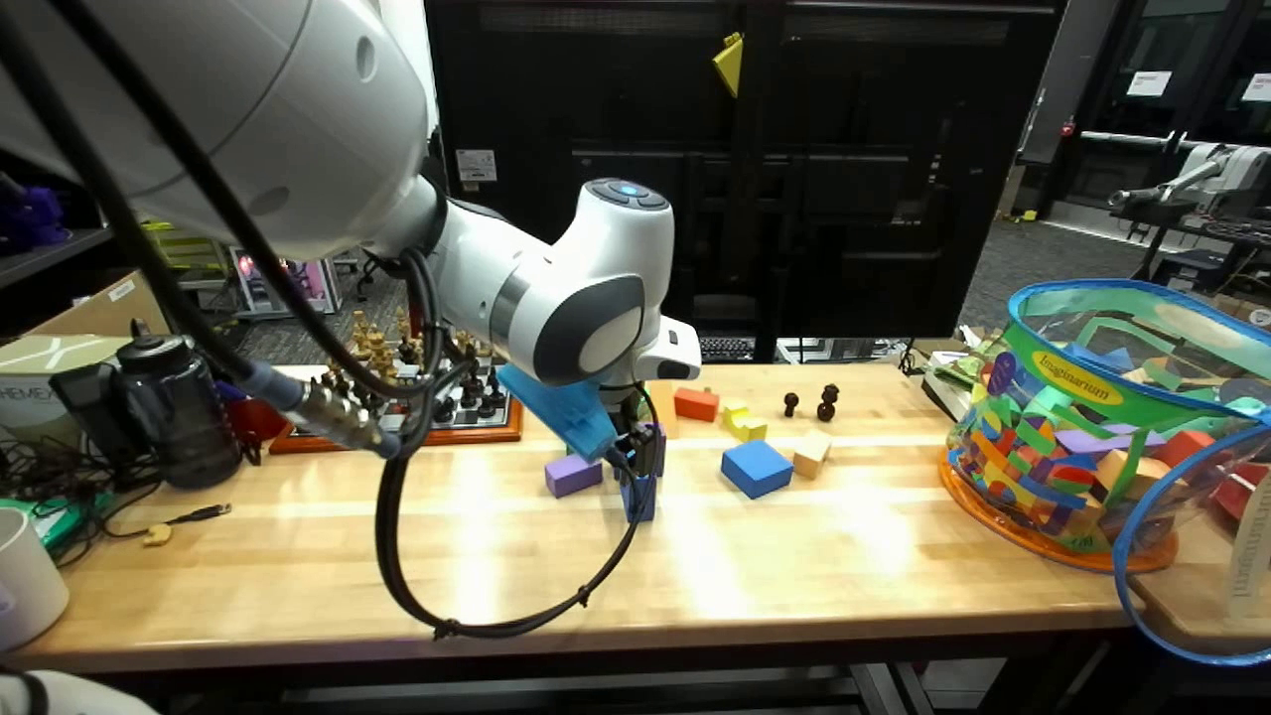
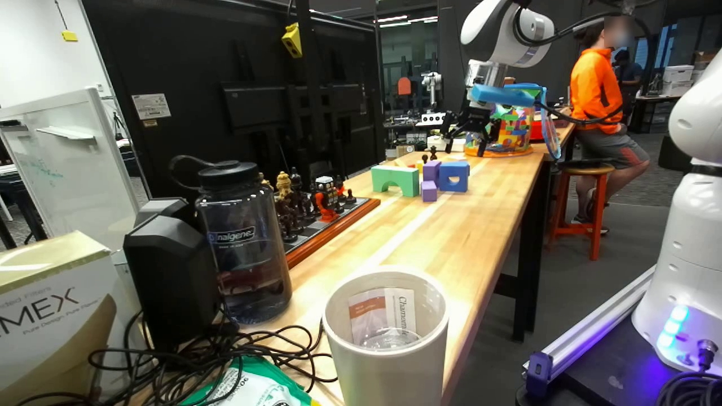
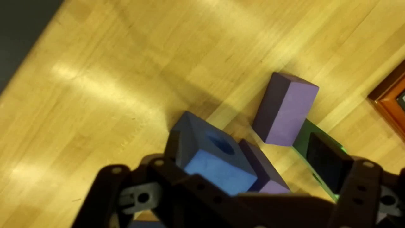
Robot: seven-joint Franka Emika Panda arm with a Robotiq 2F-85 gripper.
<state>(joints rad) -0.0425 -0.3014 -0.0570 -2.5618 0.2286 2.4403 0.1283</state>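
In the wrist view the gripper (image 3: 251,153) is hovering with its jaws spread wide, gripping nothing; the blue block (image 3: 213,161) and the purple block (image 3: 265,169) are sitting side by side in the gap, between an edge of the tabletop (image 3: 133,79) and a corner of the chessboard (image 3: 392,98). One jaw is overlapping the blue block and its partner is covering much of the green arch (image 3: 304,136), so dropping straight down could be tipping either; closing off-centre could be squeezing both blocks together or driving them into the arch. Shadow is making it hard to tell whether the purple bar (image 3: 286,114) is touching the arch. In an exterior view the cable (image 1: 388,511) is looping low before the blocks, so a swing of the arm (image 1: 626,248) could be dragging it into them or the chess pieces (image 1: 492,397); the arm is masking part of the jaws. In an exterior view the jaws are hanging toward the tabletop's far end, the basket (image 2: 510,152) showing behind, and their clearance is perhaps looking greater than it is; the cup (image 2: 389,372) at the near end is being cut off below.
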